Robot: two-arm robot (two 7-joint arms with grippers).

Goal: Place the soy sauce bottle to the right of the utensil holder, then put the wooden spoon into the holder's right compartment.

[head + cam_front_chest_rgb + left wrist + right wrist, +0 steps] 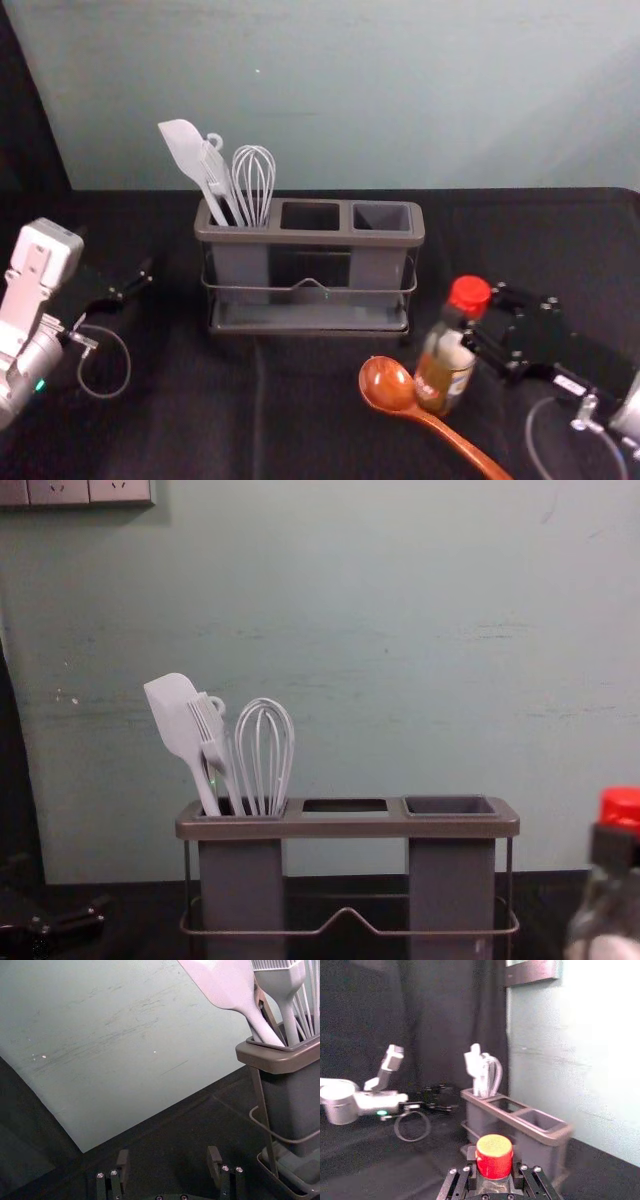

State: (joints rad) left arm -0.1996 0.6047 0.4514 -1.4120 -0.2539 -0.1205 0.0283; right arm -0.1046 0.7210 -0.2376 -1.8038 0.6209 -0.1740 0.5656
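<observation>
On the near right of the worktop (190, 410), soy sauce bottle (445, 372): close to upright, red cap (494, 1156) uppermost; whether its base bears weight cannot be told.
Right tool (493, 1172): closed on the bottle's neck just under the cap, its arm coming in from the right.
Coming move: the goal spot lies ahead of the bottle, away from the robot, and slightly right. The right arm is nearer, so I'd judge a mostly forward carry, long axis kept vertical, with enough rightward room to miss the rack's corner.
Wooden spoon (388, 384): loose, bowl near the bottle's base on its left, handle slanting back toward the robot and rightward; a low drag of the bottle could nudge it.
Utensil holder (300, 238): beyond spoon and bottle, its long side across the robot's front.
Right compartment (381, 217): vacant, ready for the spoon later.
Left compartment: spatula (186, 150), brush (208, 728) and whisk (258, 212) standing in it.
Left tool (168, 1154): idle, well left of the holder, fingers spread with nothing between them.
</observation>
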